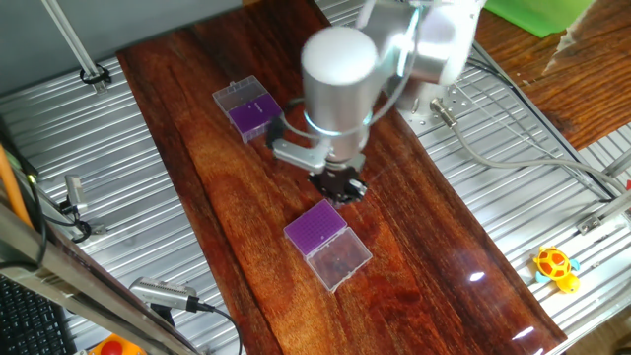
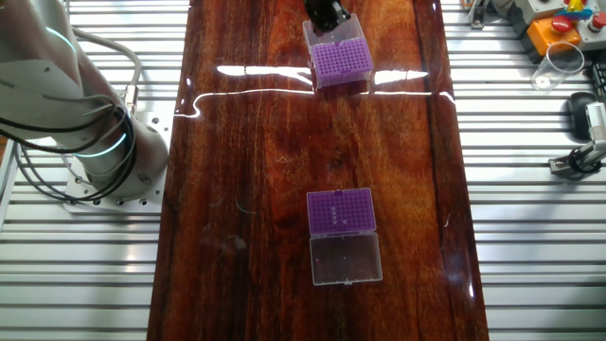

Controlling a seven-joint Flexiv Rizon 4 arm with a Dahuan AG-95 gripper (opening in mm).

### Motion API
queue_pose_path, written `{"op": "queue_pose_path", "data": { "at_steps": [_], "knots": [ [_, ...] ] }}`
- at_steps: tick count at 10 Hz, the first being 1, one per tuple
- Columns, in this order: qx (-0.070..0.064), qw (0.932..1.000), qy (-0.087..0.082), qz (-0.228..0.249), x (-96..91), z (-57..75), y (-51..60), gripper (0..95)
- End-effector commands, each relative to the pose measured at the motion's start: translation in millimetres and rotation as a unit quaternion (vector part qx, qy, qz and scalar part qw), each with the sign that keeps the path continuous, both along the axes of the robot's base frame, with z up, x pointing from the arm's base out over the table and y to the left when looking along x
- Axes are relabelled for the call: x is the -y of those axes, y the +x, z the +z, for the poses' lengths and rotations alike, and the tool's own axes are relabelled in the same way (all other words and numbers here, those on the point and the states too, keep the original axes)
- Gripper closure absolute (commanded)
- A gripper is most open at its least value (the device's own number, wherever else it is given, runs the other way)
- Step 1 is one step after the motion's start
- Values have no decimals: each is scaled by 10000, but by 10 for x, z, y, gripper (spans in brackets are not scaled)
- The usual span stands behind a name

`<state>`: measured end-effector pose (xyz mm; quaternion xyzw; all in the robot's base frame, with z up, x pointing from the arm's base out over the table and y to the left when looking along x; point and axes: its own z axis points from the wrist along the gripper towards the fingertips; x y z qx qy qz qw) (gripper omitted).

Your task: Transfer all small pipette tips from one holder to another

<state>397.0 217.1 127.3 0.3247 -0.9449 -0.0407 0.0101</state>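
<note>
Two clear holders with purple inserts lie on the wooden board. One holder sits just beside my gripper, whose black fingers hang at its edge, by the end away from the open lid. The other holder lies apart with its clear lid folded open. A short row of small pipette tips shows as tiny specks on its insert. The fingers show below the arm, but the gap between the jaws cannot be read.
The wooden board runs between ribbed metal surfaces. The arm's base stands on one side with its cables. A yellow toy, tools and a clear cup lie off the board.
</note>
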Motion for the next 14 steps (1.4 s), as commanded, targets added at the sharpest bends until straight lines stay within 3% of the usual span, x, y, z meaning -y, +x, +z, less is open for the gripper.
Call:
{"op": "queue_pose_path", "data": {
  "at_steps": [1, 4, 7, 9, 14],
  "knots": [
    [-66, 9996, 19, 279, 294, 63, 87, 950],
    [-64, 9985, 18, 549, 594, 71, 87, 950],
    [-65, 9988, 6, 485, 608, 76, 85, 950],
    [58, 10000, 7, 77, 608, 76, 85, 950],
    [148, 9964, -72, -835, 608, 76, 85, 950]
  ]
}}
